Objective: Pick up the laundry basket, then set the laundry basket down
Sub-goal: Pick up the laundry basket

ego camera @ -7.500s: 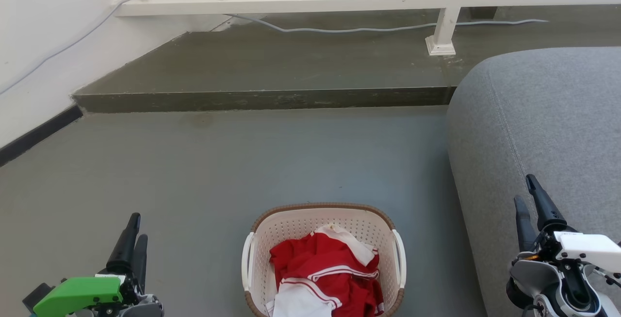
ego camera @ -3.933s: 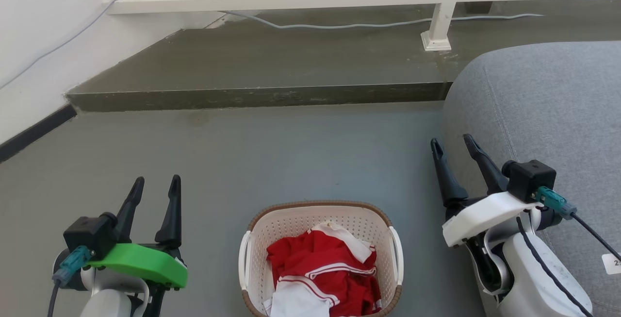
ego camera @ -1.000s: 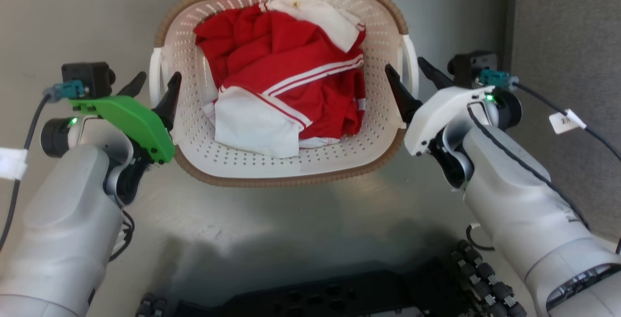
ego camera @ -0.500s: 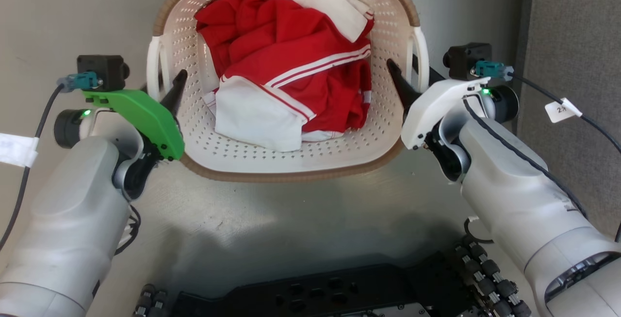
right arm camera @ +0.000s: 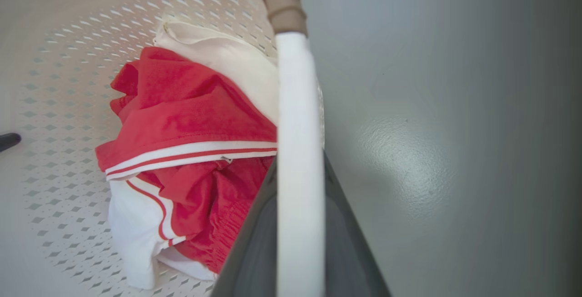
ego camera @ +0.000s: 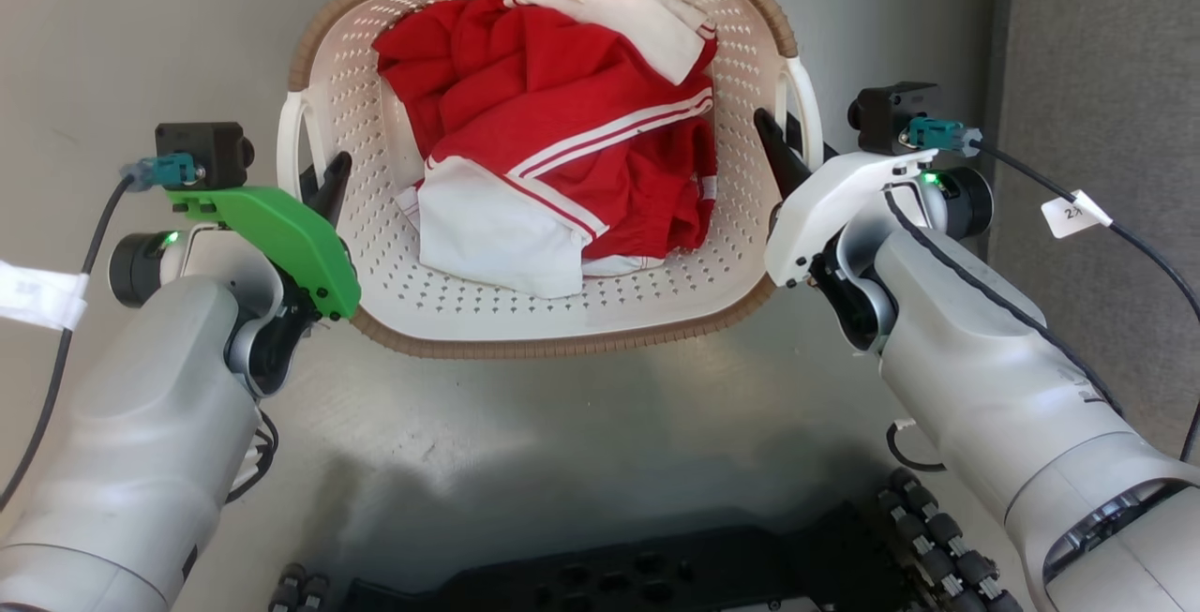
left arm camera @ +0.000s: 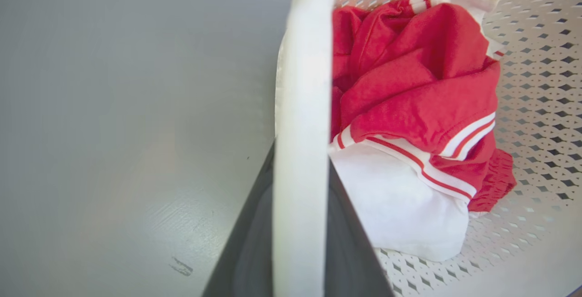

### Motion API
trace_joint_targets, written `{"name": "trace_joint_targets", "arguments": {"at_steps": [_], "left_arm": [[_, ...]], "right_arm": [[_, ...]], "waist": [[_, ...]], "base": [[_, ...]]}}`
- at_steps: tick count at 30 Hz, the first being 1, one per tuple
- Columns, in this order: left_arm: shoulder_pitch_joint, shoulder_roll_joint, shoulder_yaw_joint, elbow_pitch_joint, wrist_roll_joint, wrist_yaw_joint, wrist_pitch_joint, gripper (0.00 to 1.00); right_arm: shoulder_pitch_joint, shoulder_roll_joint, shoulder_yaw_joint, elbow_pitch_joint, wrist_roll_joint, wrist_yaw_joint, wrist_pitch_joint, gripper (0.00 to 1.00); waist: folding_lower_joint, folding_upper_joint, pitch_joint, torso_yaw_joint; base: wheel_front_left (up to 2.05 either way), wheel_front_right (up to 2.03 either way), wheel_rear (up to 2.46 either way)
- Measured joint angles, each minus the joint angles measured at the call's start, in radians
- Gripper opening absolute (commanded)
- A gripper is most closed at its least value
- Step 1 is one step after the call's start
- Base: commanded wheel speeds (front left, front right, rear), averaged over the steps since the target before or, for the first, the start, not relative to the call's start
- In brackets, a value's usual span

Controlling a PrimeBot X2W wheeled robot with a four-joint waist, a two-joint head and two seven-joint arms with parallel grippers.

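1. Grey smooth floor (ego camera: 581,443) lies under the cream-white perforated plastic laundry basket (ego camera: 553,347) w/ brown woven-look rim, btwn both arms; red-and-white clothes (ego camera: 562,125) inside.
2. Left gripper (ego camera: 323,170) pinches the white left handle (left arm camera: 302,106), 1 finger each side; right gripper (ego camera: 776,125) likewise clamps the right handle (right arm camera: 298,151).
3. Grasp looks done. Can't tell if the basket's off the floor. Left to do, prob.: lift, then set-down.

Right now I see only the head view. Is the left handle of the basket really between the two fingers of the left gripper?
Observer: Yes. In the left wrist view the white left handle of the laundry basket runs between the dark fingers of the left gripper, no gap showing.
Operator: And the right side?
Observer: The right wrist view shows the right handle between the fingers of the right gripper too.
Operator: Any marks nearby?
Observer: The left wrist view shows a small dark scuff on the floor.
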Motion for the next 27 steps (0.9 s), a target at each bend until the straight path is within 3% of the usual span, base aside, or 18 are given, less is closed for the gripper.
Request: {"name": "trace_joint_targets", "arguments": {"at_steps": [10,27], "left_arm": [[0.008,-0.007,-0.057,0.046,-0.043,0.0,-0.004,0.0],[0.087,-0.016,-0.114,0.086,-0.158,0.0,0.085,0.0]], "right_arm": [[0.001,0.0,0.049,0.035,0.059,0.016,0.002,0.0],[0.032,-0.001,0.135,0.071,0.182,0.036,0.169,0.0]], "waist": [[0.0,0.0,-0.107,-0.003],[0.0,0.0,-0.342,-0.008]], "base": [[0.0,0.0,0.0],[0.0,0.0,0.0]]}}
